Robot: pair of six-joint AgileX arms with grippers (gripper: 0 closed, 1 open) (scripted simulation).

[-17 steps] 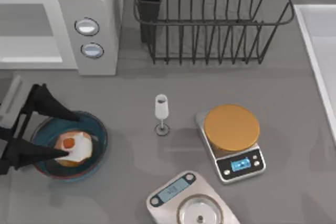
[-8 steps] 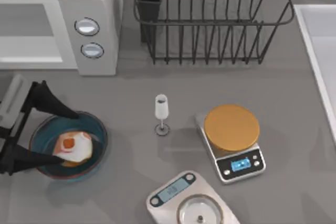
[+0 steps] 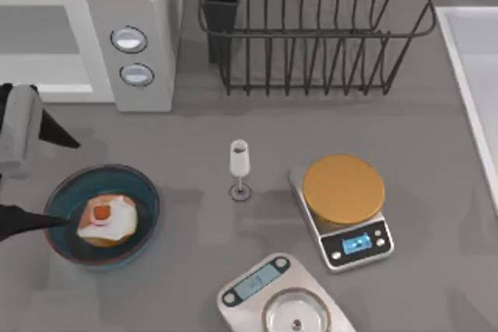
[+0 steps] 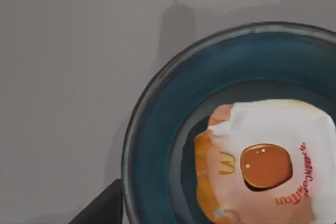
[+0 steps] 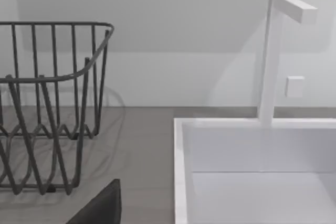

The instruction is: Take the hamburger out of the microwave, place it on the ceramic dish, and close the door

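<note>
My left gripper [image 3: 35, 176] hovers with black fingers [image 3: 54, 134] spread wide, left of the round blue ceramic dish [image 3: 144, 192]. The tan-orange hamburger [image 3: 106, 221] sits inside it, untouched. Right gripper's state: cannot tell.

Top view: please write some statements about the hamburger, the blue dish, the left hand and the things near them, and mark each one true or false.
1. The hamburger lies in the blue dish. True.
2. The left hand grips the hamburger. False: its fingers are spread open at the dish's left side, and the hamburger lies free.
3. A small glass stands between the dish and the scale with the orange disc. True.
4. The dish rack lies toppled beside the dish. False: it stands upright at the back, right of the microwave.
</note>
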